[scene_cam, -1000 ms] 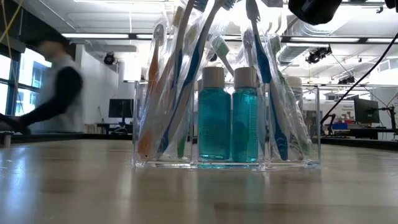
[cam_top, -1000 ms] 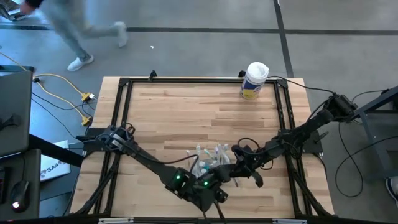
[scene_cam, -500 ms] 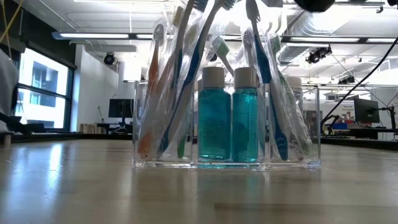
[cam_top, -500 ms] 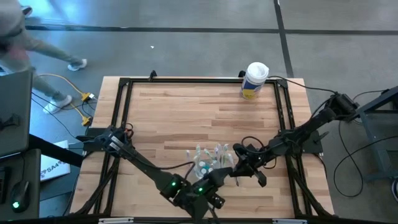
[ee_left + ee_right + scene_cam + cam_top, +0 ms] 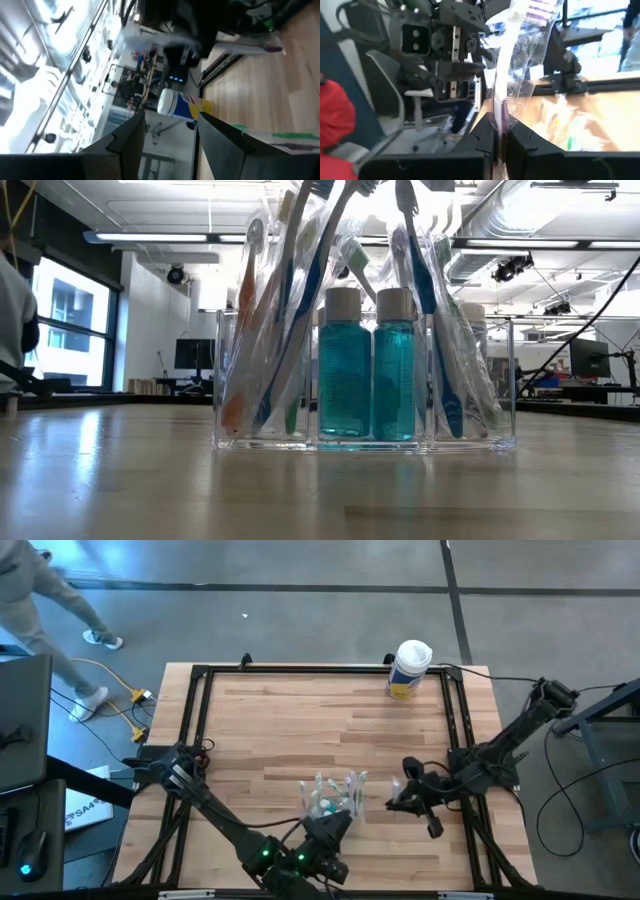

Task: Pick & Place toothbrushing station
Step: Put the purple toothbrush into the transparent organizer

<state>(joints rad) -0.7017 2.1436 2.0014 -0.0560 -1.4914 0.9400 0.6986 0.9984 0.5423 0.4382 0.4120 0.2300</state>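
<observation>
Wooden surface (image 5: 300,730) carries the toothbrushing station (image 5: 333,800) upright near its front edge, touched by neither arm. Right pincer (image 5: 496,134), beside it, is clamped on a wrapped toothbrush (image 5: 517,55); left pincer (image 5: 170,131) gapes empty. Lower the brush slowly and vertically into an open compartment.

The floor (image 5: 300,610) around the table was grey concrete crossed by dark seams. At ten o'clock from the table a person (image 5: 40,600) walked across it, and yellow cables (image 5: 100,680) trailed at nine o'clock. In the low view, long ceiling lights (image 5: 160,237) ran overhead beside exposed ducts (image 5: 500,220). A tall window (image 5: 70,330) glowed at nine o'clock, with a dark monitor (image 5: 192,355) standing near it against the white wall (image 5: 160,320).
</observation>
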